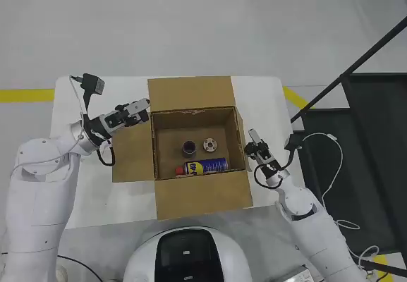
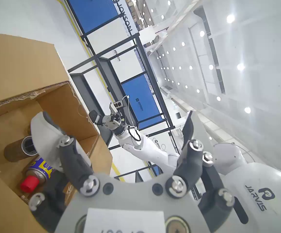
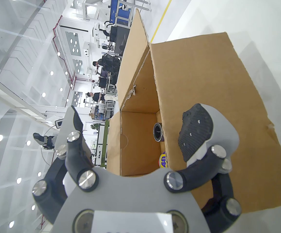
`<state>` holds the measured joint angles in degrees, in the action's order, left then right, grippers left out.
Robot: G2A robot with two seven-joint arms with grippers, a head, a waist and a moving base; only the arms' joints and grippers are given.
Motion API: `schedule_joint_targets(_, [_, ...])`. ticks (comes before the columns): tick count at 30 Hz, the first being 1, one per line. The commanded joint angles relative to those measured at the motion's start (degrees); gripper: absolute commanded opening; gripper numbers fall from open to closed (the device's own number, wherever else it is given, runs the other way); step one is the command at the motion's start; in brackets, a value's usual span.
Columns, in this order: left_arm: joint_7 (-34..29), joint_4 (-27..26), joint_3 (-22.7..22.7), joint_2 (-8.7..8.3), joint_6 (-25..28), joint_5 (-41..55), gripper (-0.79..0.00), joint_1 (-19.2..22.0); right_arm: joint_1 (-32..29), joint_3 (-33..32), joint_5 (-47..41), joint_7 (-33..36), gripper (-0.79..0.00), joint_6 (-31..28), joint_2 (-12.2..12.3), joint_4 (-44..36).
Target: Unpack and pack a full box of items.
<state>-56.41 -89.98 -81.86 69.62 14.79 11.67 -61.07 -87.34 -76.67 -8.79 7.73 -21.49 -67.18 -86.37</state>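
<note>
The cardboard box (image 1: pixel 202 203) stands open at the middle of the white table (image 1: pixel 263 95), flaps folded outward. Inside, a red-capped spray can (image 1: pixel 204 167) lies on its side along the 6 o'clock wall, with a dark tube (image 1: pixel 189 147) and a small metal fitting (image 1: pixel 210 145) near the centre. No item lies out on the table, so unpacking looks barely begun: all three are still to be lifted out, then repacked. The left claw (image 1: pixel 142 113) hovers wide open and empty at the box's 10 o'clock corner. The right claw (image 1: pixel 255 144), equally spread and holding nothing, hangs at the 3 o'clock rim, with the spray can near it toward 8 o'clock.
</note>
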Motion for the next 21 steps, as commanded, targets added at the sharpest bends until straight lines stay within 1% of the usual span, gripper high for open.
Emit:
schedule_joint_targets(1, [0.9,0.4,-0.3,-0.14,0.1,-0.4,0.000,0.0,-0.3,0.0,0.1,0.4,0.000,-0.2,0.0,-0.2])
schedule_joint_targets(8, [2.9,2.6,-0.3,-0.43,0.6,-0.3,0.000,0.3,-1.6,-1.0,0.0,0.3,0.000,-1.8,-0.1,-2.0])
schedule_joint_targets(12, [3.5,4.7,-0.3,-0.57,2.0,0.4,0.000,0.5,-2.0,-2.0,1.9,-0.5,0.000,-5.7,-0.2,-5.1])
schedule_joint_targets(14, [3.0,5.2,-0.5,-0.69,3.1,1.3,0.000,0.2,-2.2,-2.2,4.4,0.5,0.000,-8.1,-0.1,-7.2])
schedule_joint_targets(16, [2.7,5.2,-1.3,-0.93,4.5,1.5,0.000,-0.5,-2.1,-1.8,7.4,2.3,0.000,-8.9,0.0,-9.2])
schedule_joint_targets(17, [2.6,5.0,-1.7,-1.01,5.0,1.6,0.000,-0.9,-2.0,-1.5,8.4,3.0,0.000,-8.7,0.0,-9.9])
schedule_joint_targets(21, [5.2,3.1,-5.0,-1.59,8.0,2.1,0.000,-4.7,0.2,1.6,16.6,8.6,0.000,-5.6,0.0,-13.1])
